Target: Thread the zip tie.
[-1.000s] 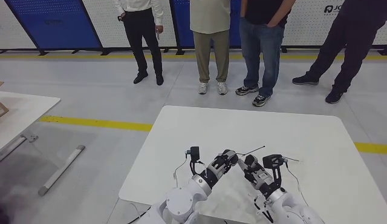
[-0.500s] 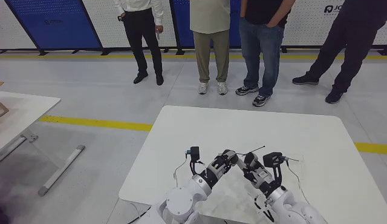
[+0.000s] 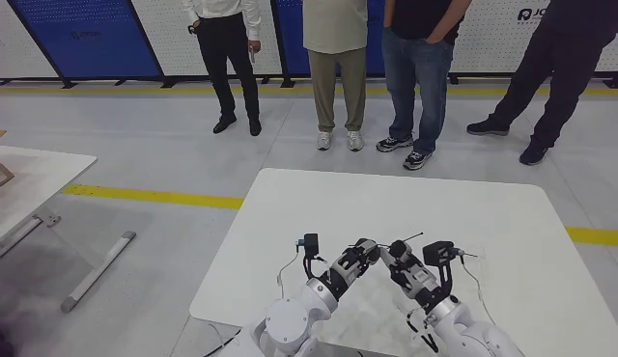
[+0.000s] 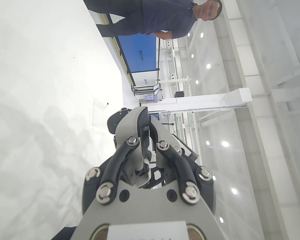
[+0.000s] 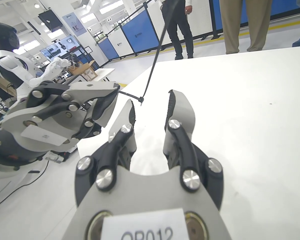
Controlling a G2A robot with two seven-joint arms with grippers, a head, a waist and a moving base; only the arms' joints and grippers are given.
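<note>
While left end effector [image 5: 117, 91] pinches zip tie [image 5: 155, 58], right end effector [image 5: 150, 97] gapes alongside

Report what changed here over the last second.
The right gripper eased slightly toward the left gripper and the zip tie; its fingers stand open, off the tie. The left gripper stayed put over the table, shut on the zip tie, its tail slanting up and away. No taking or letting go shows.

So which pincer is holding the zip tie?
The left pincer, shut on the zip tie; the right pincer is open and empty.
</note>
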